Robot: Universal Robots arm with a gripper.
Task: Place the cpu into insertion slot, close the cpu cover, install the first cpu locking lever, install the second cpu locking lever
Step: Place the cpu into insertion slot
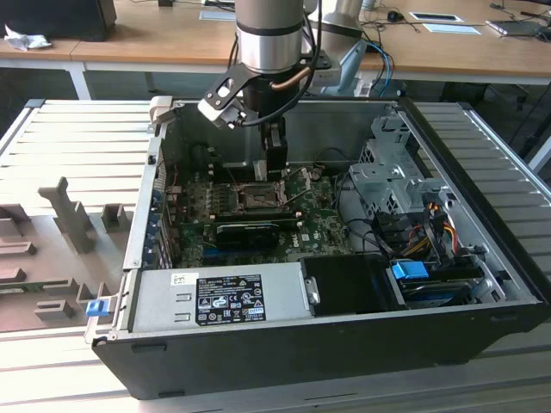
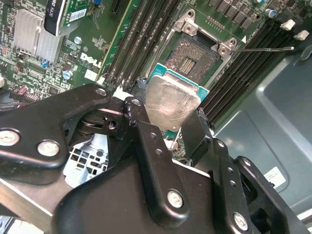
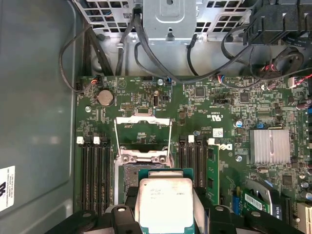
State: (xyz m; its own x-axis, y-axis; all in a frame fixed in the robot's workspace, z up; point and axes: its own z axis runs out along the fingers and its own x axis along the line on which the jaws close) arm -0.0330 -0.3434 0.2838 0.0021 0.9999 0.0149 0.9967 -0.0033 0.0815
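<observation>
Fingers (image 2: 195, 134) are closed on the cpu (image 2: 170, 100), clamping two opposite edges with its pale metal face turned up toward the wrist. It hangs over the green circuit board (image 3: 204, 105), just above the insertion slot (image 2: 192, 58) and not yet in it: in the second wrist view the chip overlaps one corner of the slot, while most of the brownish contact field lies bare. The cpu cover (image 3: 144, 120) stands swung up at the far side of the slot, and a thin lever wire (image 2: 263, 48) lies out to one side, so the opening looks free.

The step in hand seems to be seating the chip. Doing it well calls for squaring the chip's green border with the slot's silver rim, holding it level, and letting it sink straight down with no sideways slide or press, because the contacts underneath probably bend easily. One corner landing first would likely leave it tilted on the rim.

Room is narrow. Long black memory slots (image 3: 92, 170) flank the slot on both sides, and a card (image 3: 212, 170) stands just past one bank. The grey case wall (image 3: 34, 97) runs along the board's edge nearby, and cables (image 3: 146, 53) hang by the drive cage (image 3: 170, 19) beyond the raised cover. Open space lies chiefly straight overhead, where the arm (image 1: 271, 34) reaches in
</observation>
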